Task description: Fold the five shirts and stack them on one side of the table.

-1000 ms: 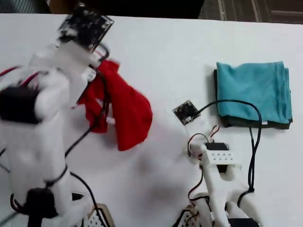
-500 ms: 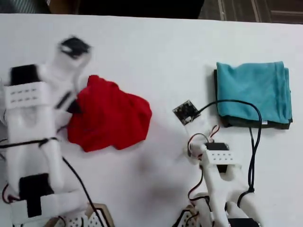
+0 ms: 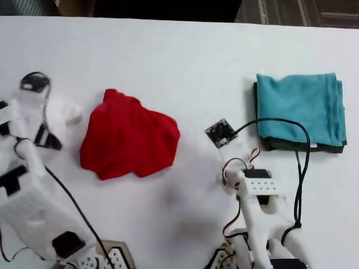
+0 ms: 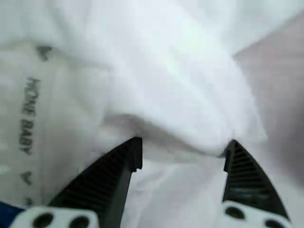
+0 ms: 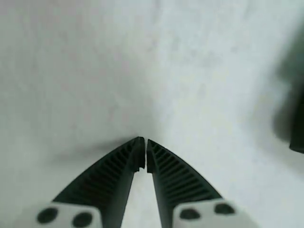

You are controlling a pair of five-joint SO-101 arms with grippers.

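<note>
Red shirt point(image 3: 129, 137) lies crumpled left of centre on the table point(image 3: 185, 56), slightly wider side to side, with one tip toward the far edge. Folded teal shirt point(image 3: 300, 106) sits at the right, long axis crosswise. Left gripper point(image 4: 184, 145) is spread wide over white fabric point(image 4: 166, 71), gripping nothing. Right gripper point(image 5: 145, 142) is closed and empty.

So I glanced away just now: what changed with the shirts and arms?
The left gripper let the red shirt drop into a crumpled heap and pulled back to the left; it is now open over white cloth. The right gripper, shut, and the folded teal shirt stayed put.
</note>
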